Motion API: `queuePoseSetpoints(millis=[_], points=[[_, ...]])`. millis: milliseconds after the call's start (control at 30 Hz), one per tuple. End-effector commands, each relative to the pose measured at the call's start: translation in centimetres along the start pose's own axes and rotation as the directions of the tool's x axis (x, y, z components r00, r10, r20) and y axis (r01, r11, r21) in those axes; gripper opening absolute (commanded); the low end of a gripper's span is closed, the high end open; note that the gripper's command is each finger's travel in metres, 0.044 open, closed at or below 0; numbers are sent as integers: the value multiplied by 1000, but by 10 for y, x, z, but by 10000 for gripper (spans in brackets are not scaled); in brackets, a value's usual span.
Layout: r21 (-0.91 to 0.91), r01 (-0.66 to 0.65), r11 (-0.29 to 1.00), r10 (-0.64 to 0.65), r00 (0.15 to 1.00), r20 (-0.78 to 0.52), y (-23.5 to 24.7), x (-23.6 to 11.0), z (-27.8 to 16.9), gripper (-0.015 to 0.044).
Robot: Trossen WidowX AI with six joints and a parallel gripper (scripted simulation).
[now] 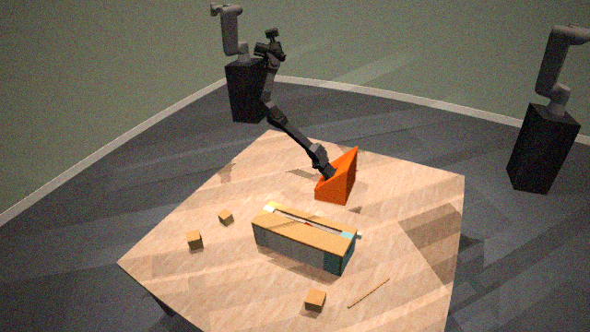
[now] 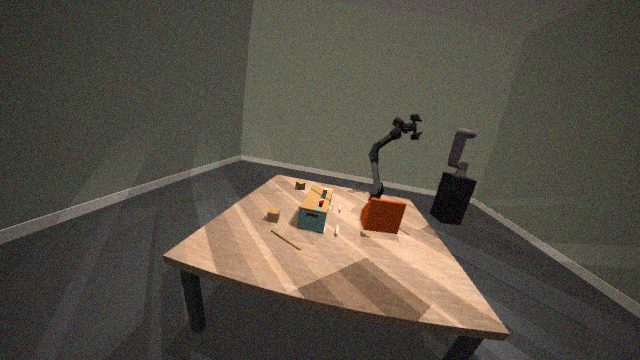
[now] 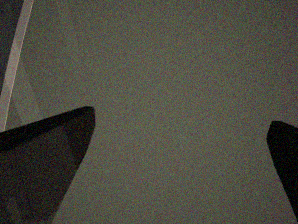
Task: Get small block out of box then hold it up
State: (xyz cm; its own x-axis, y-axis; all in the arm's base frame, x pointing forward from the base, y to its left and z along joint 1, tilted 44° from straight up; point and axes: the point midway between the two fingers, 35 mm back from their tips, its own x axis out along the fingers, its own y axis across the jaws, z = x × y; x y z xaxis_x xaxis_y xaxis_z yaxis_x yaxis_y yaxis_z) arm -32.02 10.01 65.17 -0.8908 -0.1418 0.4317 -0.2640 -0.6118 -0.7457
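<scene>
The box [image 1: 295, 232] [image 2: 314, 206] lies long on the middle of the table, with a tan top, a pale yellow end and a teal end. A small red block [image 2: 321, 202] shows through the slot in its top, about midway along the shelf. My gripper [image 1: 269, 46] [image 2: 414, 125] [image 3: 181, 123] is open and empty. It is raised high above the far side of the table, well away from the box. The wrist view shows only the two dark fingers against the wall.
An orange wedge [image 1: 338, 184] [image 2: 384, 215] stands by my arm's base. Three tan cubes [image 1: 226, 217] [image 1: 194, 240] [image 1: 315, 300] and a thin stick [image 1: 369, 292] [image 2: 286, 240] lie around the box. Two black pedestals [image 1: 544, 148] [image 1: 244, 92] stand off the table.
</scene>
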Motion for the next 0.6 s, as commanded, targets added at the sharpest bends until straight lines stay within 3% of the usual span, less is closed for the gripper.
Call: queuePoseSetpoints(millis=[0, 367, 567], points=[[0, 1, 1000, -1, 1000, -3, 0, 0, -1, 400], [-6, 84, 996, -82, 959, -272, -25, -27, -90, 400], [0, 140, 990, -125, 880, -459, -39, -58, -155, 400]])
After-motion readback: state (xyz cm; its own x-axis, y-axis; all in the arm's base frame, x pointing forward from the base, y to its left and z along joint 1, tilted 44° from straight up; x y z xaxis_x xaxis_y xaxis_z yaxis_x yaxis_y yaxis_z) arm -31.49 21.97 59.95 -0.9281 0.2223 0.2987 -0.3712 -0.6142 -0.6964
